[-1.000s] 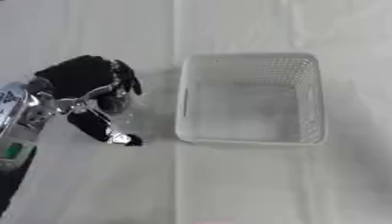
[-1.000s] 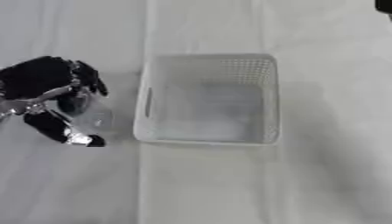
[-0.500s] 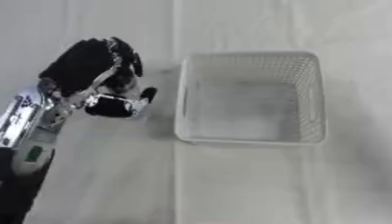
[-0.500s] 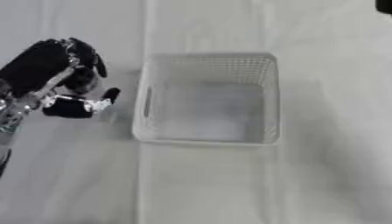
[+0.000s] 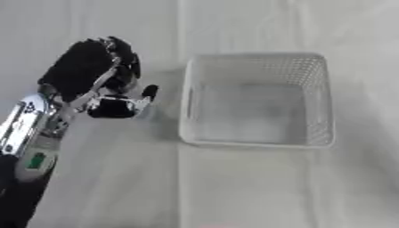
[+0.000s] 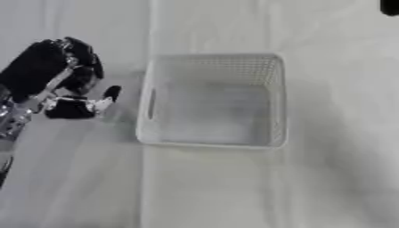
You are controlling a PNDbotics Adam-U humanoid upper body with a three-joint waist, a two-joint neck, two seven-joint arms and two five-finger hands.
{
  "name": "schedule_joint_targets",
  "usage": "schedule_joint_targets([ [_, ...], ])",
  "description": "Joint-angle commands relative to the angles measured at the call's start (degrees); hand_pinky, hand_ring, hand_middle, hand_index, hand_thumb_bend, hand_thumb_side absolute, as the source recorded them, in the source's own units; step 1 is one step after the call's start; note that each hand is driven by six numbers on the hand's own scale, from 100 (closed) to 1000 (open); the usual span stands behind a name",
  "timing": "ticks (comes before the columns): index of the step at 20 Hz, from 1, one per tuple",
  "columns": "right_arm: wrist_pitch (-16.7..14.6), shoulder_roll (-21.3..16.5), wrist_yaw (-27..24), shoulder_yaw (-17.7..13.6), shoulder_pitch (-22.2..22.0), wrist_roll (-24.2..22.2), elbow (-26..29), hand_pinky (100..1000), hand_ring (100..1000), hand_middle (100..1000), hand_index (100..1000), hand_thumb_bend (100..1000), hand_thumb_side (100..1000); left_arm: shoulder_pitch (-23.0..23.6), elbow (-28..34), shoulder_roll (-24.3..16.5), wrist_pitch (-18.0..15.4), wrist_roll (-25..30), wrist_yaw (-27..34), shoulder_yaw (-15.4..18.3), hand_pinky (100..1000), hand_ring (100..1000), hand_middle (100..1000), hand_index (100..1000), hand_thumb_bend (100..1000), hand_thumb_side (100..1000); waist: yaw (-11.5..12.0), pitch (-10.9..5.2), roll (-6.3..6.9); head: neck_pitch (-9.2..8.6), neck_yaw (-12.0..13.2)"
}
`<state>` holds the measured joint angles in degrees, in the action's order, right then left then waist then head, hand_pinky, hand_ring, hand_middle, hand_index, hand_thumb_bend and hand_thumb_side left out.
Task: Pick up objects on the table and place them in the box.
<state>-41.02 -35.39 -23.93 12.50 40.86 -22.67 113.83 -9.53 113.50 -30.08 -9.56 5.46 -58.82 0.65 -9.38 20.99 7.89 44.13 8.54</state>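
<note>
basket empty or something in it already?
Empty. The white basket shows only its bare floor through the open top in both eye views. The left hand is beside it, outside its left wall.

The box [image 5: 258,101] is white, its walls patterned with a fine perforated mesh — the floor plain and pale grey. The left hand [image 5: 93,75] is black with silver at the joints; its forearm [image 5: 23,129] is silver-white, with a small green patch. The tablecloth [image 5: 257,187] is off-white — unpatterned.
</note>
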Motion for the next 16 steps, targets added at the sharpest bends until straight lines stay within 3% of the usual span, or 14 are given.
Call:
schedule_joint_targets([
  [1, -7.8, -0.7, -0.1, -0.3, 0.5, -8.0, 0.8, 259, 397, 666, 382, 100, 947, 0.1, 1.1, -0.9, 0.0, -1.7, 0.9, 0.8, 100, 100, 100, 480, 100, 478, 0.2, -1.32, -0.16, -0.01, -0.1],
  [5, -7.6, -0.7, 0.0, -0.3, 0.4, -8.1, 0.8, 259, 397, 662, 380, 100, 953, 0.2, 1.1, -1.3, 0.6, -3.0, 1.5, 1.6, 100, 100, 100, 439, 100, 506, 0.4, -1.44, -0.06, -0.01, -0.1],
  [6, -7.6, -0.7, 0.0, -0.4, 0.3, -8.1, 0.8, 259, 397, 661, 379, 100, 956, 0.2, 1.1, -1.7, 0.8, -2.9, 1.5, 1.7, 100, 100, 100, 382, 100, 502, 0.4, -1.48, -0.05, -0.01, -0.1],
  [9, -7.6, -0.7, 0.0, -0.3, 0.3, -8.1, 0.8, 260, 397, 659, 378, 100, 958, 0.0, 0.5, -4.1, 1.0, -1.4, 1.1, 1.3, 100, 100, 100, 328, 100, 420, 0.5, -1.64, -0.02, -0.01, 0.0],
  [10, -7.6, -0.7, -0.1, -0.3, 0.3, -8.0, 0.8, 260, 398, 659, 378, 100, 959, -0.1, 0.4, -4.9, 1.0, -1.2, 1.3, 1.2, 100, 100, 100, 313, 100, 355, 0.5, -1.69, -0.01, -0.01, 0.0],
  [16, -7.3, -0.5, -0.1, -0.5, 0.0, -7.7, 0.8, 261, 399, 656, 380, 100, 962, -2.1, 1.1, -8.5, 2.2, -6.2, 5.4, 2.4, 100, 100, 100, 318, 100, 338, 0.8, -2.36, -0.13, -0.01, -0.1],
])
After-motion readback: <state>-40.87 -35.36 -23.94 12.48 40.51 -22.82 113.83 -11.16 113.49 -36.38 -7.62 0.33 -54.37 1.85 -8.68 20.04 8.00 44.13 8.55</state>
